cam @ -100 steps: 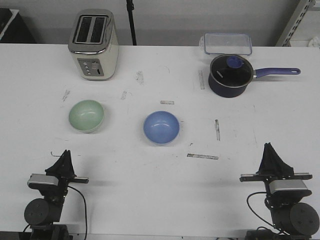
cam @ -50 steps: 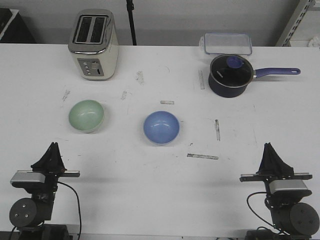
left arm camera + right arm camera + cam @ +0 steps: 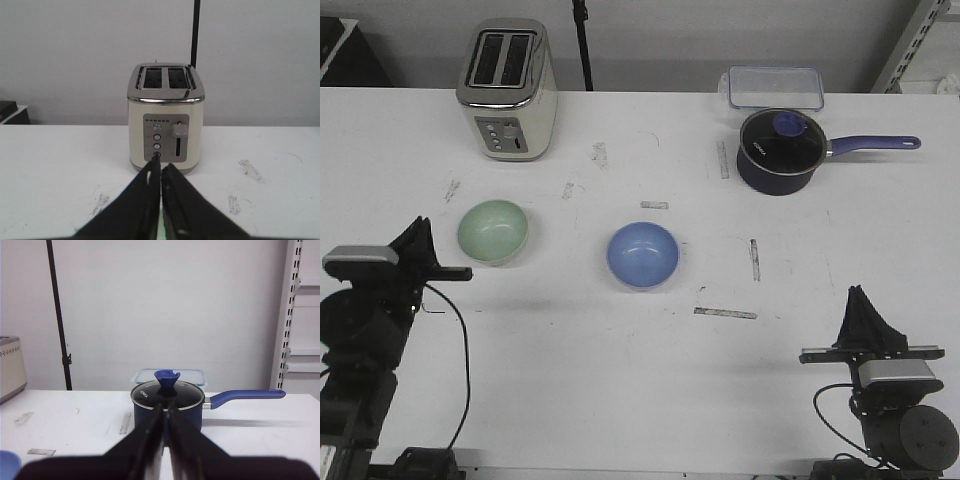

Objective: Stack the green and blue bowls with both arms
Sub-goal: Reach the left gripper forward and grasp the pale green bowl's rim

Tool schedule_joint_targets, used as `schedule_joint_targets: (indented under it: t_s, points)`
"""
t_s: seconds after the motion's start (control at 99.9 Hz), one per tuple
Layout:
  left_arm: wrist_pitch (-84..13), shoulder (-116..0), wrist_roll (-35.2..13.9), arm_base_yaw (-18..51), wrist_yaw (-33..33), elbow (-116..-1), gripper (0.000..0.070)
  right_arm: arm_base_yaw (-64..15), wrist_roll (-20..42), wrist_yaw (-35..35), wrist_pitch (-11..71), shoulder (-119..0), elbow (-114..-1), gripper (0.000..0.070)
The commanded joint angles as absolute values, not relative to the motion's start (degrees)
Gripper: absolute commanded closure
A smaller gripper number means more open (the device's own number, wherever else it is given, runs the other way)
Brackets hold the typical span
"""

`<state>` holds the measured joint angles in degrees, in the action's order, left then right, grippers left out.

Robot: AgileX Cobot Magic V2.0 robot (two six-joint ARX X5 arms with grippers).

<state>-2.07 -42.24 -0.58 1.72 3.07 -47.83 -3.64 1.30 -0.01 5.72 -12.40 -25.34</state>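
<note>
My left end effector, fingers pressed together, is held high above the table, still well short of the green bowl; my right end effector is likewise pressed together.

The left black jointed arm carries a silver-grey rectangular block at its wrist and ends in a matte black wedge-shaped left gripper; a thin black cable loops down beside it. The right black jointed arm has a round black joint housing dotted with small screws, a like silver-grey block, a black cable, and a black tapering right gripper.
</note>
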Motion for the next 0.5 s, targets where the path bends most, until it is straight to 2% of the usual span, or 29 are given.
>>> schedule_joint_targets:
  t_s: [0.0,0.21,0.41,0.491]
  points:
    - [-4.0,-46.5,-0.7,1.7,3.2,-51.1,0.0699,-3.7,1.6,0.0,5.1,-12.3,-25.5,0.0690]
    - [-16.9,-60.0,-1.6,1.7,3.0,-62.2,0.0699,-3.7,1.6,0.0,5.1,-12.3,-25.5,0.0690]
    - [-31.7,-72.1,-7.5,0.2,2.9,-72.9,0.0699,-3.7,1.6,0.0,5.1,-12.3,-25.5,0.0690]
    - [-37.2,-76.0,-9.2,-1.2,0.9,-76.6,0.0699,-3.7,1.6,0.0,5.1,-12.3,-25.5,0.0690]
